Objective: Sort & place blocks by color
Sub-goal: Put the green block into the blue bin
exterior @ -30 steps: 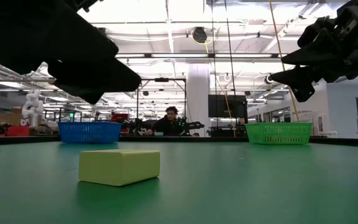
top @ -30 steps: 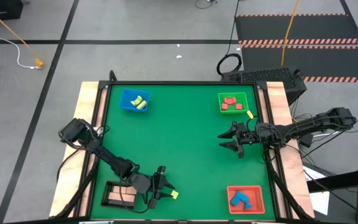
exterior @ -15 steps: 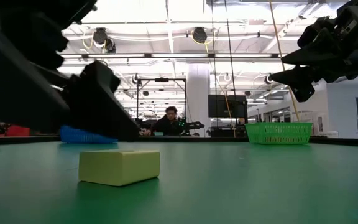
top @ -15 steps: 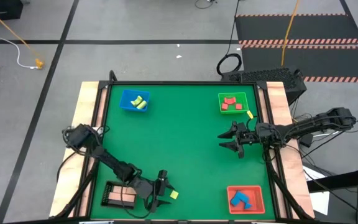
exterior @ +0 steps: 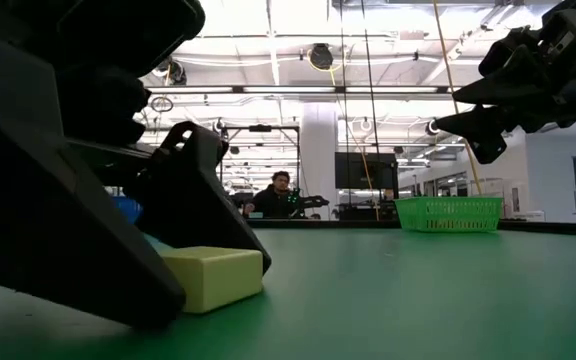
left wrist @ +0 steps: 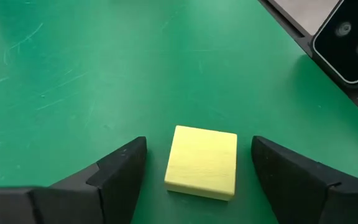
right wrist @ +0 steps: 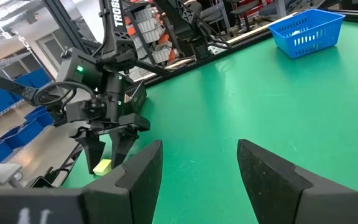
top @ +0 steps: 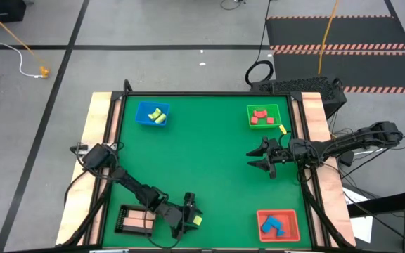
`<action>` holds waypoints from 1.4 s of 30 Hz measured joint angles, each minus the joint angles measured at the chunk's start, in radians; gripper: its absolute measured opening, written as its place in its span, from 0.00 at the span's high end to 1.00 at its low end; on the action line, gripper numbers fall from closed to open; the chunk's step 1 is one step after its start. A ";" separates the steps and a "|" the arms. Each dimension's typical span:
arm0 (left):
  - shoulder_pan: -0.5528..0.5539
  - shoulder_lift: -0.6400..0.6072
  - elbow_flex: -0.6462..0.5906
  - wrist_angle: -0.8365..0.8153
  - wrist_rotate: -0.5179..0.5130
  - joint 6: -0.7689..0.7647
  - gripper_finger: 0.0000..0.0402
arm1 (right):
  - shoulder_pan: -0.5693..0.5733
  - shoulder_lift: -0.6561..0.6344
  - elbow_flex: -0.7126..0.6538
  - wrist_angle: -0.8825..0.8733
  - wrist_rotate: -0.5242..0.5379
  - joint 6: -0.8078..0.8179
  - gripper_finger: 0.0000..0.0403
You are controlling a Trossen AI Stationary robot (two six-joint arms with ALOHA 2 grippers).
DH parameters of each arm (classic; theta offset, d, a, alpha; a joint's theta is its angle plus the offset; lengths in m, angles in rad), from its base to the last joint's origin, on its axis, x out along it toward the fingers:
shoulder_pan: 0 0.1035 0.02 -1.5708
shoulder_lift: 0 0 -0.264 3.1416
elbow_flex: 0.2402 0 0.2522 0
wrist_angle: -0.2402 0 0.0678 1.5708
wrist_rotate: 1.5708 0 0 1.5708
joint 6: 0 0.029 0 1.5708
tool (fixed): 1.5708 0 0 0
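Left wrist view shows the left gripper [left wrist: 194, 171] spread wide around a small flat yellow-green block [left wrist: 202, 161] on the green counter [left wrist: 104, 74], well to the right of the black tray [top: 133, 219], probably so it can close on both sides. The right gripper [top: 259, 160] hangs released near the green basket [top: 262, 117], waiting. From above, the arm partly hides the block.

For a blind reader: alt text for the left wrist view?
A yellow-green block lies flat on the green table, between the left gripper's two open dark fingers, touching neither. A camera housing shows at the table's edge.
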 joint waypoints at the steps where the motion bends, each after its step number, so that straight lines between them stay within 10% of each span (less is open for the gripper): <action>1: 0.000 -0.001 0.000 0.000 0.001 0.000 0.30 | 0.000 0.000 0.000 0.000 0.000 0.000 0.51; 10: 0.009 -0.004 -0.001 -0.008 -0.001 -0.014 0.66 | 0.000 0.000 0.000 0.000 0.000 0.000 0.51; 28: 0.145 -0.406 -0.005 -0.437 0.005 -0.063 0.66 | 0.000 0.000 0.000 0.000 0.000 0.000 0.51; 42: 0.371 -0.836 -0.013 -0.998 -0.247 0.023 0.66 | 0.000 0.000 0.000 0.000 0.000 0.000 0.51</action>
